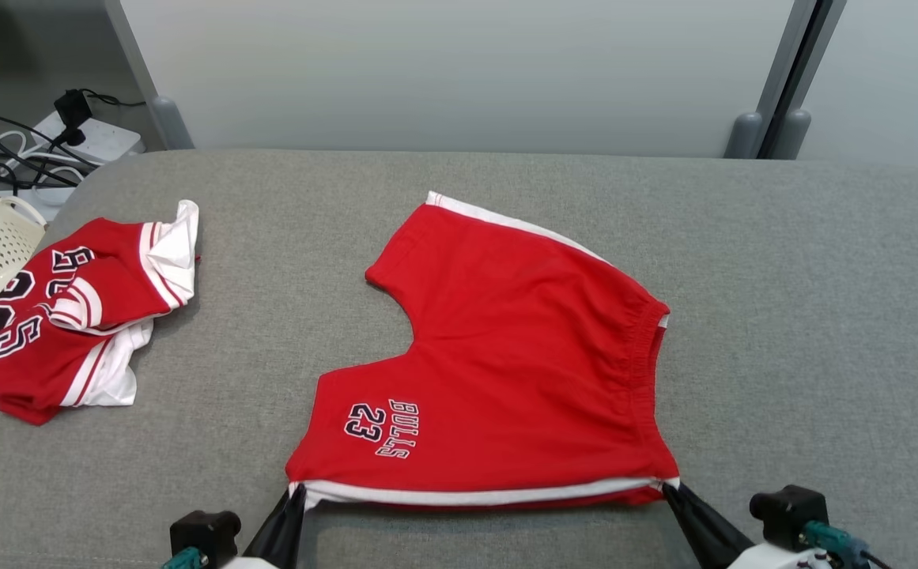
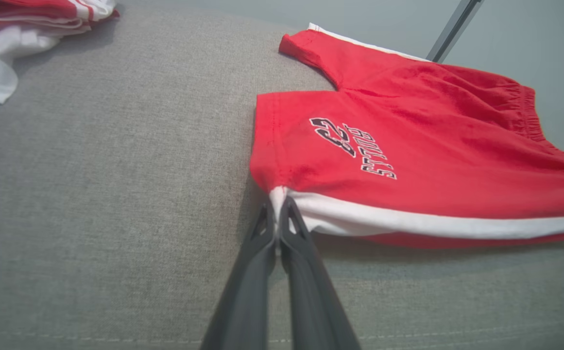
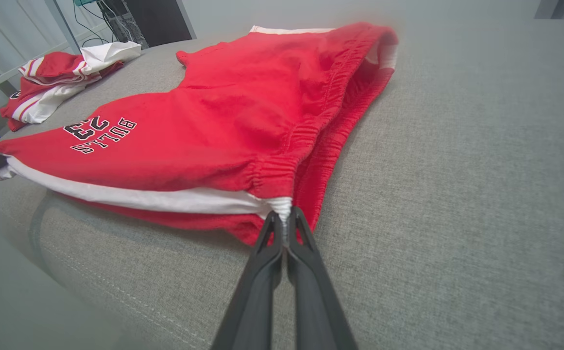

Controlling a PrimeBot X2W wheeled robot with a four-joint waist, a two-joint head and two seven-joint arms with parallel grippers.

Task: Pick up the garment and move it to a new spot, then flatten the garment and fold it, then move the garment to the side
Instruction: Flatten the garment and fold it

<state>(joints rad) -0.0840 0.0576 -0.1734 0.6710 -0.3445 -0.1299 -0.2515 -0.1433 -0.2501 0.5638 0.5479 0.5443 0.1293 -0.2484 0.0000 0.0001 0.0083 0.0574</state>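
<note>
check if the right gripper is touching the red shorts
Touching. The right wrist view shows the right gripper pinching the red shorts at the waistband corner.

Red "Bulls 23" shorts [image 1: 506, 356] lie spread across a grey fabric-covered surface [image 1: 806, 300], a crumpled red-and-white jersey [image 1: 71, 316] near its left edge.

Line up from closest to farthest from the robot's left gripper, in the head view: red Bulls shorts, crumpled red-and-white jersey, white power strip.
1. Red Bulls shorts: corner pinched in the left gripper.
2. Crumpled red-and-white jersey: off to the left.
3. White power strip: far back left.
</note>
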